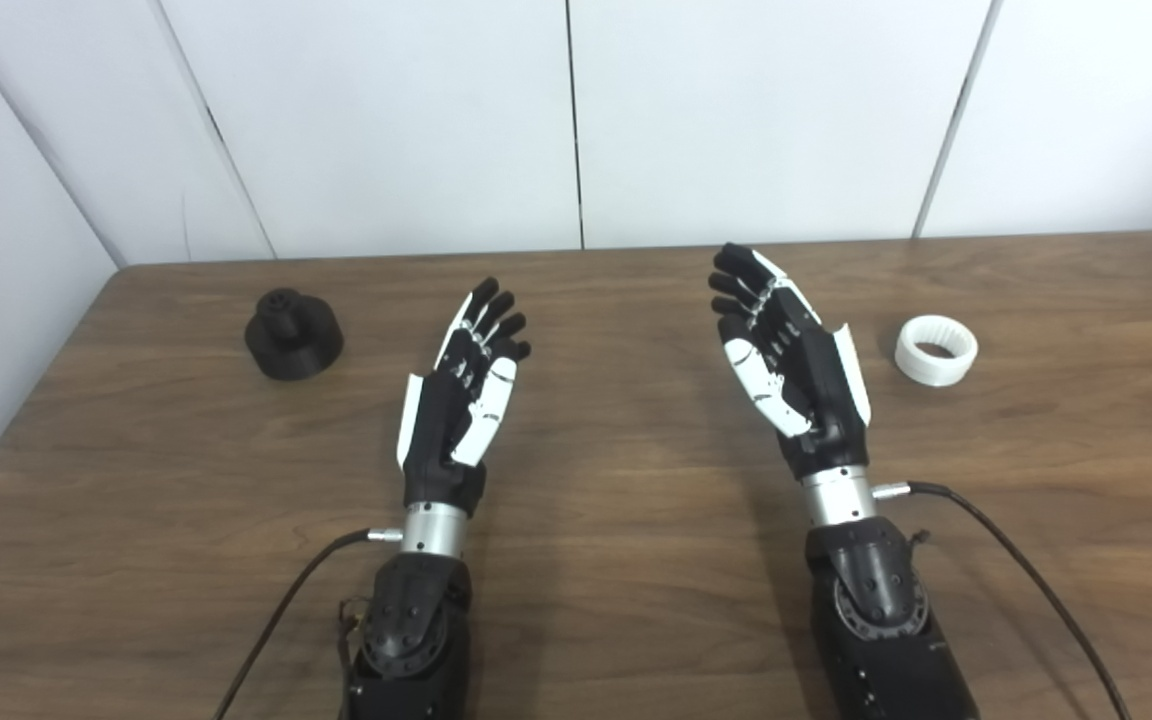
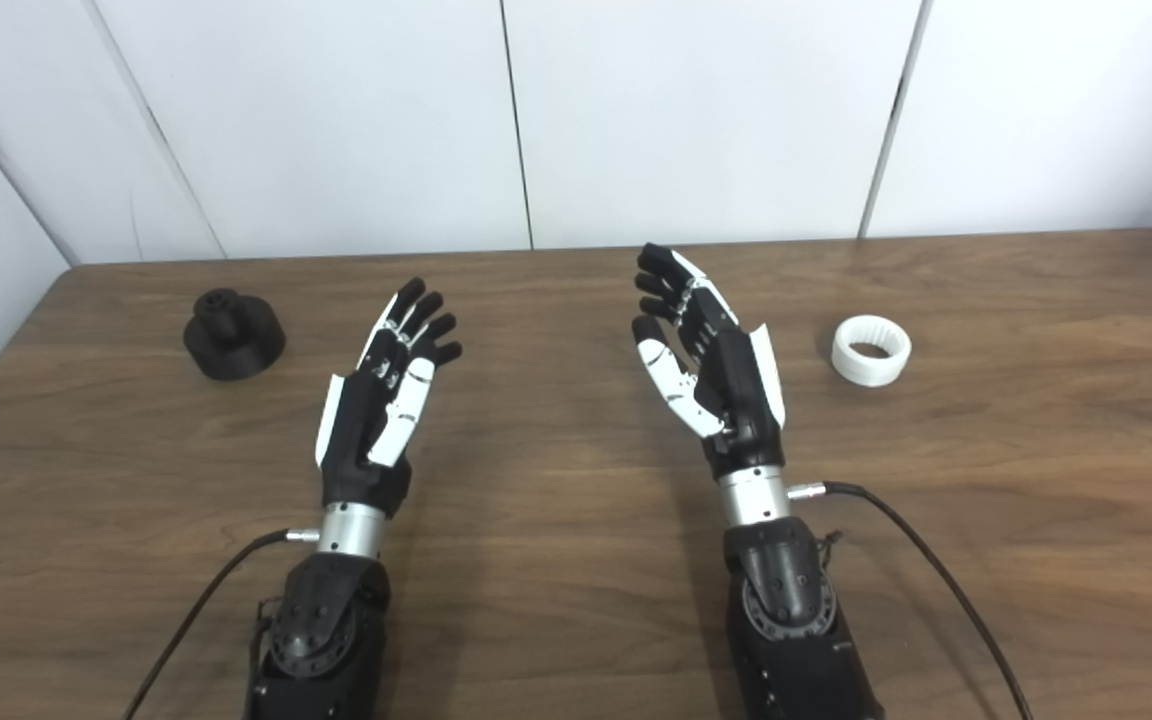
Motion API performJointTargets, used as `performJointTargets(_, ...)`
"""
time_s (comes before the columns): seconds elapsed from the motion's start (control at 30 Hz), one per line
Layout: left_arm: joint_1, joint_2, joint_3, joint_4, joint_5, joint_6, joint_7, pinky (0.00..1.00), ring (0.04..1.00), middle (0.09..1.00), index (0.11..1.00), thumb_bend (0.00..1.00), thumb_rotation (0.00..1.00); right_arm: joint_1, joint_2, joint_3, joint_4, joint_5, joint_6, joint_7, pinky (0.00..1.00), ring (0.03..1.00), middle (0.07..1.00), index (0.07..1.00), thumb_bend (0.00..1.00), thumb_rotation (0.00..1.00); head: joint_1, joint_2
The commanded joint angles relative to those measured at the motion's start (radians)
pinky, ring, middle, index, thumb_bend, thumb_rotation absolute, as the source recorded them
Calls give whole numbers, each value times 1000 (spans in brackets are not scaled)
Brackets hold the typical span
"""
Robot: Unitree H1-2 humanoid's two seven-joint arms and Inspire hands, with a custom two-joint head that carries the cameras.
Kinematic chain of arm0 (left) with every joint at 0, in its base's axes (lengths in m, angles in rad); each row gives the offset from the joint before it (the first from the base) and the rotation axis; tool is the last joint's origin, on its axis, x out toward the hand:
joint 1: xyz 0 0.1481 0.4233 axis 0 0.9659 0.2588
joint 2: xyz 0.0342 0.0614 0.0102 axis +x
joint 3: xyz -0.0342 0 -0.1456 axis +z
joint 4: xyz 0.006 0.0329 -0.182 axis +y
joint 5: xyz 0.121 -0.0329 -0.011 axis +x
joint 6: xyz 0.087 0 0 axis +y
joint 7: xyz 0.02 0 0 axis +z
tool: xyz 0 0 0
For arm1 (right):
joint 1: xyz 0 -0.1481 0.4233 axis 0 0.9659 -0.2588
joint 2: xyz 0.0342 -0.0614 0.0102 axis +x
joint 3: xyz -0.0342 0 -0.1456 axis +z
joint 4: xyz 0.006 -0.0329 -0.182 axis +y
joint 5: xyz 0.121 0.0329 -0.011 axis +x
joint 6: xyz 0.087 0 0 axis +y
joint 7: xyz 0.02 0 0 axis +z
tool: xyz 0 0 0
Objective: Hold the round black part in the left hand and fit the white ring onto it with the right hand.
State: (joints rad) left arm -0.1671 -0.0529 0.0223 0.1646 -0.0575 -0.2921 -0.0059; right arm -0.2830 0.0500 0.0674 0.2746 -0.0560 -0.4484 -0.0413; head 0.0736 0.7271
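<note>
The round black part, a disc with a short hub on top, stands on the wooden table at the far left. A white ribbed ring lies flat at the right. My left hand hovers mid-table, open, fingers stretched forward, well to the right of the black part. Held palm-inward with fingers apart, my right hand is open too, a short way left of the ring. Neither hand holds anything.
White wall panels rise just behind the table's far edge. The table's rounded far-left corner lies close to the black part. Black cables trail from both wrists toward the near edge.
</note>
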Motion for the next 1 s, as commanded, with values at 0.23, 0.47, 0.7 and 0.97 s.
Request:
performJointTargets(0.23,-26,56,23,-43,75,-19,33,818,882,915,917,419,573,53,-14,-3,60,-5,-15,2,788,827,844,835,357,513,0,-2)
performJointTargets(0.47,-42,135,31,-67,261,21,97,817,884,919,915,407,573,53,-16,-3,59,-4,-14,4,791,833,849,838,353,506,5,-4)
performJointTargets(0.7,-56,186,43,-78,331,69,118,899,928,927,912,584,601,51,-16,-5,61,3,-13,7,788,828,846,836,363,496,7,-4)
performJointTargets(0.97,-70,255,68,-97,440,148,157,993,988,965,922,682,667,55,-15,-7,59,5,-11,5,795,817,836,830,366,501,14,-6)
